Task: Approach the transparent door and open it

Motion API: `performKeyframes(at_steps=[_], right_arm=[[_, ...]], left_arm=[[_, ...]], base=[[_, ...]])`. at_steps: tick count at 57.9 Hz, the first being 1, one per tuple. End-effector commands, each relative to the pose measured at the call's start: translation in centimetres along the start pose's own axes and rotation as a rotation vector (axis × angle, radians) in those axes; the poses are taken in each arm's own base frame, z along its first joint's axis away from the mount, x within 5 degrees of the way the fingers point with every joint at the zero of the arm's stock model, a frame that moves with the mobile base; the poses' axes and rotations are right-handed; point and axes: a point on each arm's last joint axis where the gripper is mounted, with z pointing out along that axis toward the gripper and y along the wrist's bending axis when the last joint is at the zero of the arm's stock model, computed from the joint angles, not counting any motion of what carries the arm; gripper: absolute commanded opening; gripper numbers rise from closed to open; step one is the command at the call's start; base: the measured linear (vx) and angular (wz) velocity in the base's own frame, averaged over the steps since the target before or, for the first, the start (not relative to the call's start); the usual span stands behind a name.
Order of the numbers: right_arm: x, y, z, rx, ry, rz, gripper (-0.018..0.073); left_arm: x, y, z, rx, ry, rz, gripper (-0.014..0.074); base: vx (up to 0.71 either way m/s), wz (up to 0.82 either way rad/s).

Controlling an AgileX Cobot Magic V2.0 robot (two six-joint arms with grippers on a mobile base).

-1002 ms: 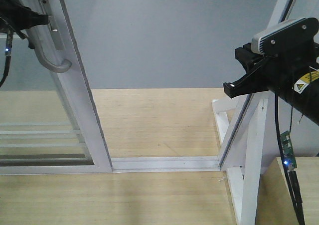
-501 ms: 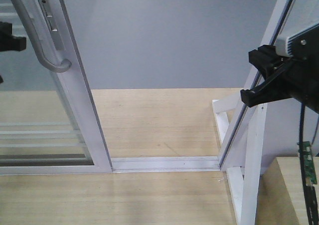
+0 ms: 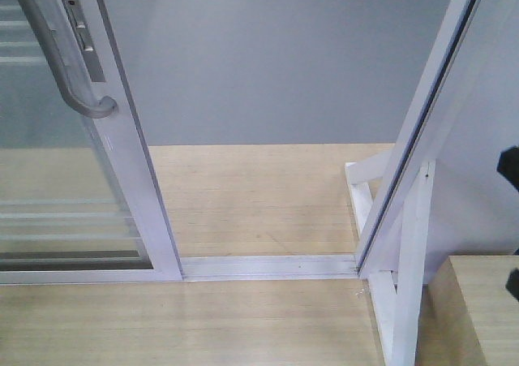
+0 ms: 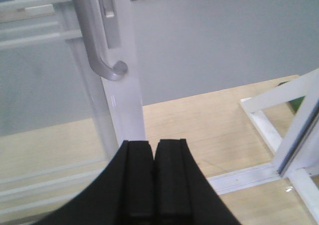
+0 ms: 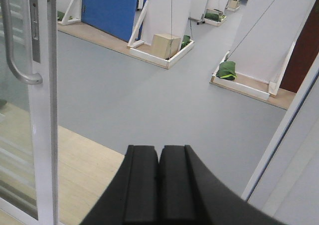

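We see the tall clear-glass transparent door (image 3: 73, 179) in its white frame at left, its curved grey metal pull handle (image 4: 102, 60) above and ahead of the black left gripper (image 4: 154, 185), apart from it. The black right gripper (image 5: 159, 185) points through the doorway; both have their fingers pressed together, gripping nothing.

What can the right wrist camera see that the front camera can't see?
Only the right wrist view shows the shut right gripper, a blue panel, a cardboard box and green bundles across the grey floor.

Only the front view shows the floor track and the brace of the slanted white frame on the right.

Both show the transparent door, slid aside with the doorway open, and its curved grey handle.
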Motion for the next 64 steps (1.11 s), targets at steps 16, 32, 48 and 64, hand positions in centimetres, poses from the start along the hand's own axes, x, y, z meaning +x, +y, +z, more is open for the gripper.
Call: performKeyframes(at_steps=[16, 32, 48, 64], right_arm=[[2.9, 0.5, -2.2, 0.032, -0.103, 0.001, -0.0004], [3.6, 0.8, -2.2, 0.005, -0.032, 0.018, -0.0003], [3.6, 0.8, -2.2, 0.006, -0.035, 0.018, -0.0003], [3.6, 0.8, -2.2, 0.006, -0.035, 0.018, -0.0003]], left_arm=[[1.5, -1.7, -5.1, 0.08, -0.266, -0.065, 0.0], [0.4, -1.6, -5.5, 0.096, -0.387, -0.172, 0.0], [0.4, -1.6, -5.5, 0.096, -0.387, -0.172, 0.0], [0.2, -0.6, -5.5, -0.048, -0.46, 0.002, 0.0]], base=[[0.0, 0.0], [0.0, 0.0], [0.0, 0.0], [0.0, 0.0]])
